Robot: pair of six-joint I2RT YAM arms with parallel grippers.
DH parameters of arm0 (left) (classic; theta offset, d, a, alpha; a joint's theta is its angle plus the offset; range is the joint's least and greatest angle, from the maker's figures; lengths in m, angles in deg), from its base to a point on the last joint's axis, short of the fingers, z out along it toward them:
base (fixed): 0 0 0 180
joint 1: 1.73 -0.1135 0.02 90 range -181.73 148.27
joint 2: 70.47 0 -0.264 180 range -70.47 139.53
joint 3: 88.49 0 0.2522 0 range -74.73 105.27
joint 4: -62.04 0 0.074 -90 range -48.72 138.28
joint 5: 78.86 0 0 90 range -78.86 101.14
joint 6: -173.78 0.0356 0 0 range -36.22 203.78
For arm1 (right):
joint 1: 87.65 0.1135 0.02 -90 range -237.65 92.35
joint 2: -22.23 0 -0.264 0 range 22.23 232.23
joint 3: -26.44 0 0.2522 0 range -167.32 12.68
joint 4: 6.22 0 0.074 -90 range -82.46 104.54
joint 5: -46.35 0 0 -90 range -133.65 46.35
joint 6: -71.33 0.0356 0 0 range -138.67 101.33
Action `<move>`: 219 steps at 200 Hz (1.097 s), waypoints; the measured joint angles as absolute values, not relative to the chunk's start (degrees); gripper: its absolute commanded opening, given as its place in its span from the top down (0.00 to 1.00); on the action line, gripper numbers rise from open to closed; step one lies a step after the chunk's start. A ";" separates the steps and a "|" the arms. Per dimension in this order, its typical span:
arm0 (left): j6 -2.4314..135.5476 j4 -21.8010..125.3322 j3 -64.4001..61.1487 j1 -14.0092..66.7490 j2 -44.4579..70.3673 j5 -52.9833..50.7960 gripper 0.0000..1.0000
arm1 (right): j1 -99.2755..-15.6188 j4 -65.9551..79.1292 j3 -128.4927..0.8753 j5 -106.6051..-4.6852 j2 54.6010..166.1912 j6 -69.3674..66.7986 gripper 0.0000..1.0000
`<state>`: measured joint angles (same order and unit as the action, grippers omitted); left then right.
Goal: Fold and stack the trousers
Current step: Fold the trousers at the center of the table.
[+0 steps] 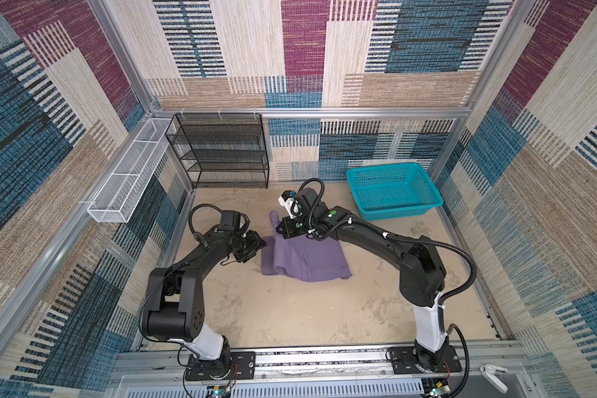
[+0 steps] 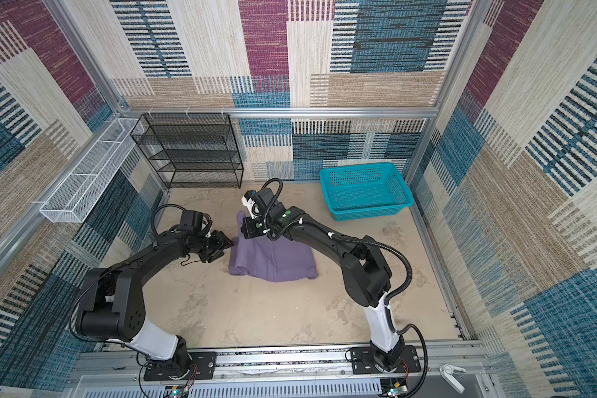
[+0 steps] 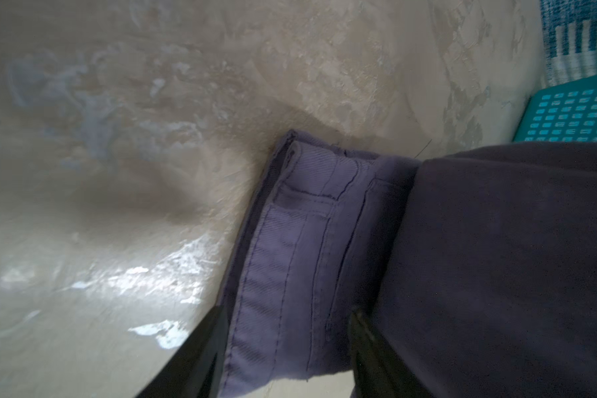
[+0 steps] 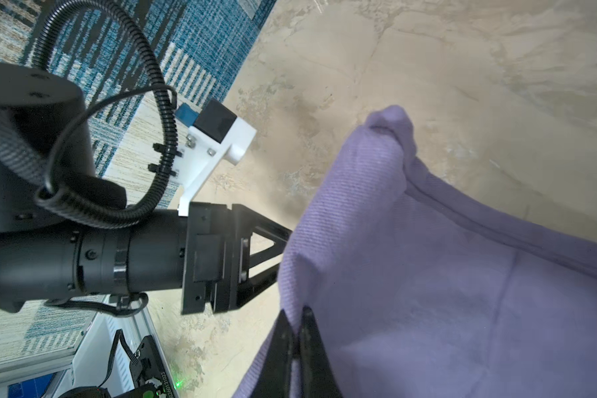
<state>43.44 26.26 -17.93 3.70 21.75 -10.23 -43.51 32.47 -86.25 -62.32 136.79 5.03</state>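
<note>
Biggest thing first: one beige desk [image 1: 290,310] fills the whole cell. At the back sit one black mesh shelf [image 1: 221,151] and one teal basket [image 1: 393,189], and there's one white wire tray [image 1: 128,172] on the left wall. None of them has anything in it that I can see.

There's only one pair of trousers [image 1: 307,258], sitting mid-desk, well short of the basket and already bunched into a partly folded slab. Its long axis runs side to side across the desk, with the waistband end towards the left arm.

Two arms, so two grippers, and both are at that same left end. The right gripper [image 4: 295,320] reaches across from the far side and is clamped on a fold of the purple cloth, holding it up in a little peak off the desk. The left gripper [image 3: 286,310] is low at the edge. Its jaws stand apart either side of the waistband without pinching it, so I'd call it open.

What matters for the next move is that the rest of the trousers stretches away to the right of both grippers. My guess is the raised flap gets carried along that axis and laid over the flat part. The right arm has the hold, so that move is its job.
</note>
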 measured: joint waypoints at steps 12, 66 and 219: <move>43.40 26.59 -17.41 4.42 23.24 -10.21 0.43 | -44.19 32.33 -84.90 -62.54 135.51 5.06 1.00; 43.24 28.01 -17.45 6.19 27.76 -10.01 0.47 | -51.47 31.70 -77.47 -65.30 123.92 5.32 1.00; 45.47 27.62 -11.25 6.67 34.71 -9.84 0.51 | -82.02 32.55 -56.09 -71.11 97.95 4.27 1.00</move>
<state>45.47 27.62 -11.25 6.67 34.71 -9.84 -82.02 32.55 -56.09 -71.11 97.95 4.27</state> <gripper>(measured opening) 0.488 0.071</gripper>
